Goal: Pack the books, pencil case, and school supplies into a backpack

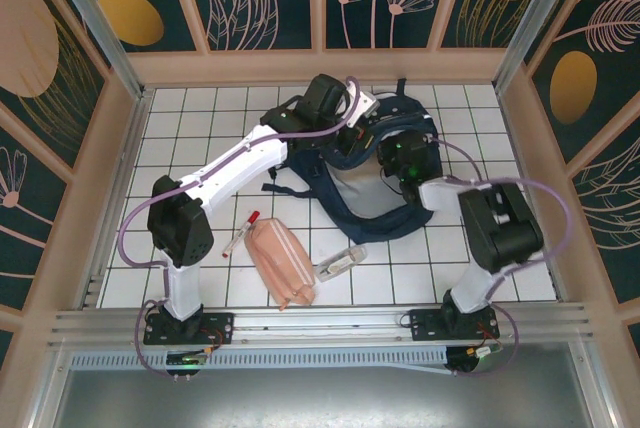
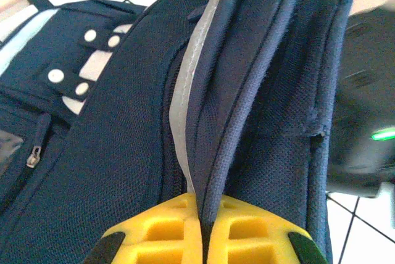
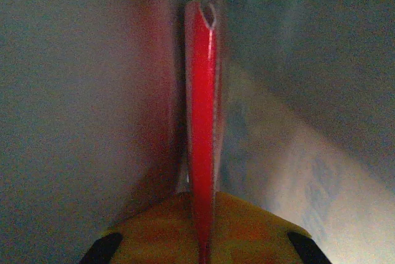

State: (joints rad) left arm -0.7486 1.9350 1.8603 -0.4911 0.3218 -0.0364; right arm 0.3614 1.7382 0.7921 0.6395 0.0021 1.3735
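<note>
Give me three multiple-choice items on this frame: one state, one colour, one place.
1. The left pincer is:
A open
B shut on the backpack edge
C shut on a cup

2. The flat pack in the right pincer is:
A green
B red
C white

3. The pencil case lies:
A on the table, between marker and clear case
B inside the backpack
C atop an arm

Answers: B, fabric is clamped in it; B, the right wrist view shows red; A, the top view shows it there.
</note>
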